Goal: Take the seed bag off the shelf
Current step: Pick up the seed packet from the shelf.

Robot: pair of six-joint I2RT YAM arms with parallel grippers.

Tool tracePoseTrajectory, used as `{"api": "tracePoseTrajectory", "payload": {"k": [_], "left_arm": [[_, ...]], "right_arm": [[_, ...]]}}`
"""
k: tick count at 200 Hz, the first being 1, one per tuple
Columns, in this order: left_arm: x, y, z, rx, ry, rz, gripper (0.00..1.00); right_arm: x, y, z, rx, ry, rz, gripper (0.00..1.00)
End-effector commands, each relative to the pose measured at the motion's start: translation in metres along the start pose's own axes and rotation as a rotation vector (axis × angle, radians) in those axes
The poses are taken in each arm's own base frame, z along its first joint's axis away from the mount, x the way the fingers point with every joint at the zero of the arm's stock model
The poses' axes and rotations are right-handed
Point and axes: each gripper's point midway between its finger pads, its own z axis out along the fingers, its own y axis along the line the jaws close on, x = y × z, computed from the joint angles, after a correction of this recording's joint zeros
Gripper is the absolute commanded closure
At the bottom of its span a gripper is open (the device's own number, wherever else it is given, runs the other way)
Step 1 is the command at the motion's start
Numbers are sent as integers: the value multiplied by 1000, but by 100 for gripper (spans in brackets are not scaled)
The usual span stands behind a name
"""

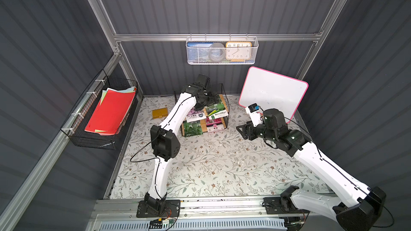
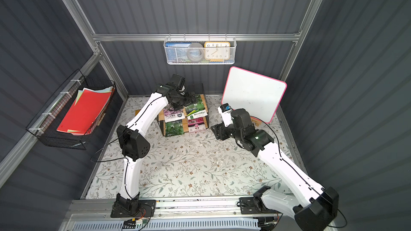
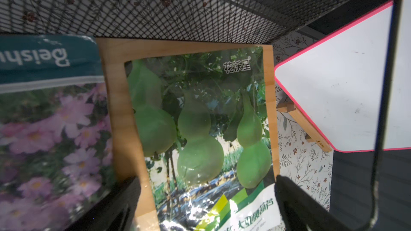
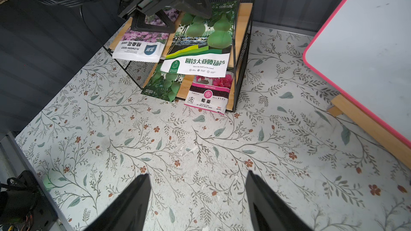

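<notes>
Left wrist view: left gripper (image 3: 205, 184) over the gourd seed bag (image 3: 200, 118), nothing lifted yet.
It stands spread and empty; the gourd seed bag lies on the shelf (image 3: 115, 112); right gripper (image 4: 198, 177) is parted too, idle.

Two arms of one make: left arm (image 1: 175, 116) and right arm (image 1: 329, 170), each built of smooth white shells joined by chunky black joint housings. Carries a thin black cable (image 1: 130, 159) along each white shell, hanging free in a loop at the joints. Shows small dark screw holes along the white shells, and a scatter of small holes on the rounded black elbow housing (image 1: 165, 142). Ends below in a black base plate (image 1: 158, 208), with red and orange wires (image 1: 168, 215) beside it. Bears a small lit dot (image 1: 293, 138) on a black joint of the right arm, and a white camera block (image 1: 254, 110) with a blue patch at its wrist. Left gripper (image 3: 206, 177) and right gripper (image 4: 197, 174) matt black, with fingers tapering toward the tips.
</notes>
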Motion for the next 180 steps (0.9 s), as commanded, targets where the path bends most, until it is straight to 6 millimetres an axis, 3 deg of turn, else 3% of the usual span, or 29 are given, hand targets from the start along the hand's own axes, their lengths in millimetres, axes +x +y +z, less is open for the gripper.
{"api": "tracePoseTrajectory", "payload": {"k": [1, 134, 161, 180], "left_arm": [[-3, 3, 2, -4, 3, 3, 0], [7, 11, 20, -22, 53, -1, 0], [9, 12, 21, -26, 54, -1, 0], [9, 14, 21, -31, 53, 0, 0]], "right_arm": [[0, 0, 0, -9, -7, -2, 26], [1, -5, 3, 5, -8, 12, 26], [4, -15, 18, 12, -7, 62, 27], [9, -30, 42, 36, 12, 138, 32]]}}
